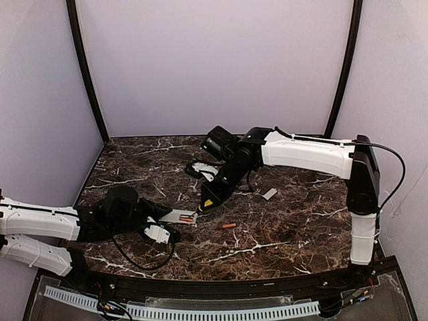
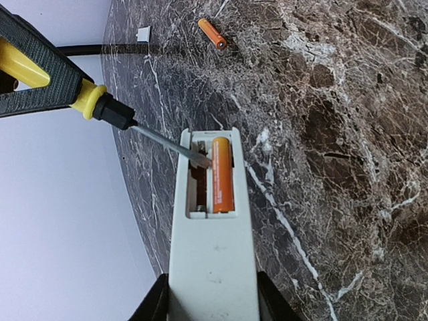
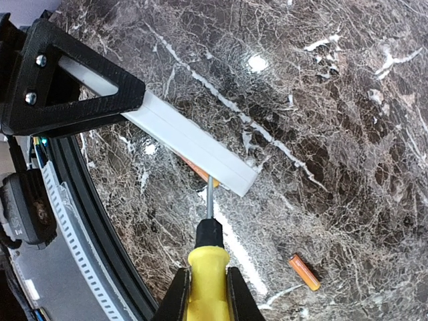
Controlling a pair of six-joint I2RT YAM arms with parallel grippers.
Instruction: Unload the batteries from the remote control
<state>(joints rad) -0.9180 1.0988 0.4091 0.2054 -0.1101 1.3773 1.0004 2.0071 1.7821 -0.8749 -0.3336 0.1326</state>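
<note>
My left gripper (image 2: 210, 304) is shut on the white remote control (image 2: 212, 254), held just above the table with its open battery bay up. One orange battery (image 2: 223, 175) sits in the bay; the slot beside it is empty. My right gripper (image 3: 208, 294) is shut on the yellow-handled screwdriver (image 3: 208, 281); its tip (image 2: 200, 159) rests in the bay against the battery's end. The second battery (image 1: 229, 226) lies loose on the table, also in the left wrist view (image 2: 212, 33) and the right wrist view (image 3: 304, 271). The remote shows in the top view (image 1: 180, 217) and the right wrist view (image 3: 194, 144).
The small grey-white cover piece (image 1: 269, 194) lies on the marble table right of the right gripper, also in the left wrist view (image 2: 144, 33). A black rail (image 1: 221, 284) runs along the near table edge. Walls close the left, back and right.
</note>
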